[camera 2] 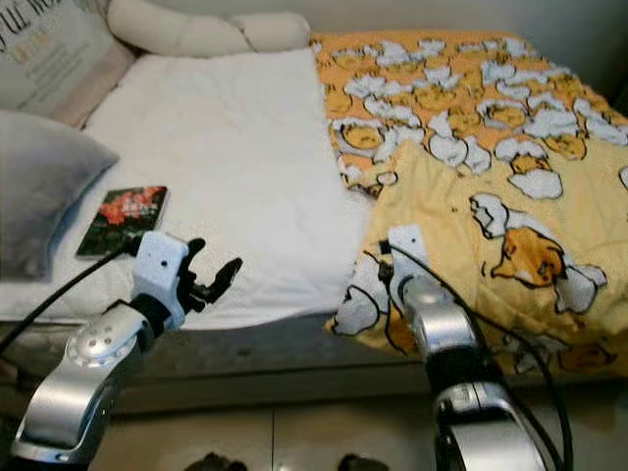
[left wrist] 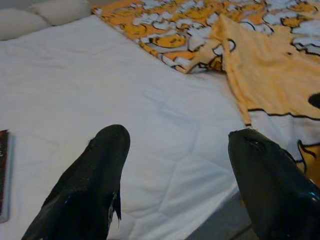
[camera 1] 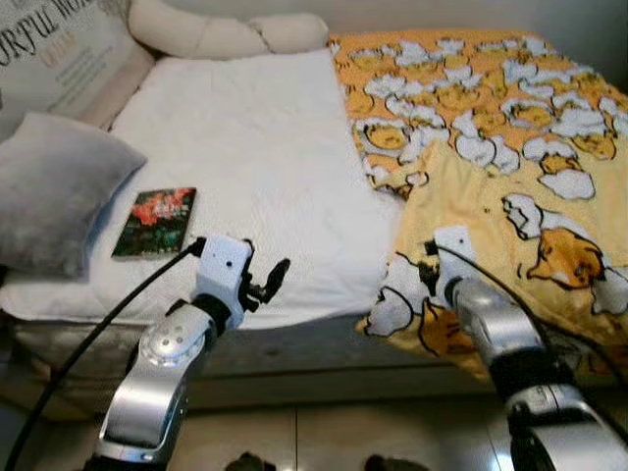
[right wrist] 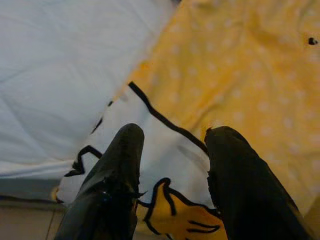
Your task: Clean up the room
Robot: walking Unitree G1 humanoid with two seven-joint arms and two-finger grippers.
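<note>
A yellow blanket with a white duck print covers the right half of the bed, and its near part is folded over and hangs off the front edge. My right gripper is open right over that hanging corner, one finger on the white print. At the bed's front edge my left gripper stands open above the bare white mattress cover, holding nothing. A small book with a red flower cover lies flat on the cover, left of that gripper.
A grey pillow rests at the bed's left edge, with a printed cushion behind it. A cream bolster lies along the far end. Tiled floor runs in front of the bed.
</note>
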